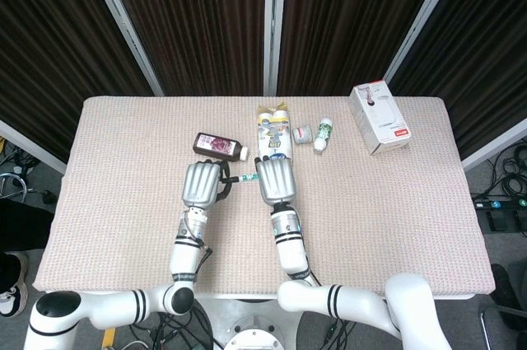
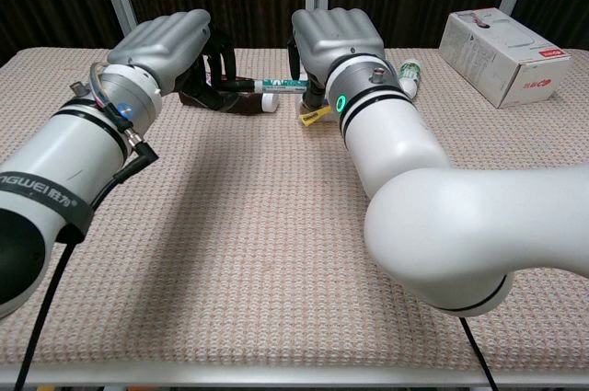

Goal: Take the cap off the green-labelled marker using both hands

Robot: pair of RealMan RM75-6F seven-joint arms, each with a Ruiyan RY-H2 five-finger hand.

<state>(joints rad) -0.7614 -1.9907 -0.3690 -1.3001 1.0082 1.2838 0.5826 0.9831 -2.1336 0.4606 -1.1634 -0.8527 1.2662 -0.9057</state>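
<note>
The green-labelled marker (image 1: 241, 177) (image 2: 279, 85) hangs level above the table between my two hands. My right hand (image 1: 276, 179) (image 2: 339, 37) grips its body at the right end. My left hand (image 1: 202, 184) (image 2: 170, 41) is at the left end, its dark fingers (image 2: 217, 67) curled round the black cap (image 2: 237, 84). Only a short stretch of the green and white label shows between the hands, and the fingers hide most of the cap.
A dark brown bottle (image 1: 220, 147) (image 2: 241, 104) lies on the mat just behind the left hand. A snack packet (image 1: 273, 132), a small jar (image 1: 302, 133) and a small green-white bottle (image 1: 324, 133) lie beyond the right hand. A white box (image 1: 379, 117) (image 2: 502, 55) stands at the back right.
</note>
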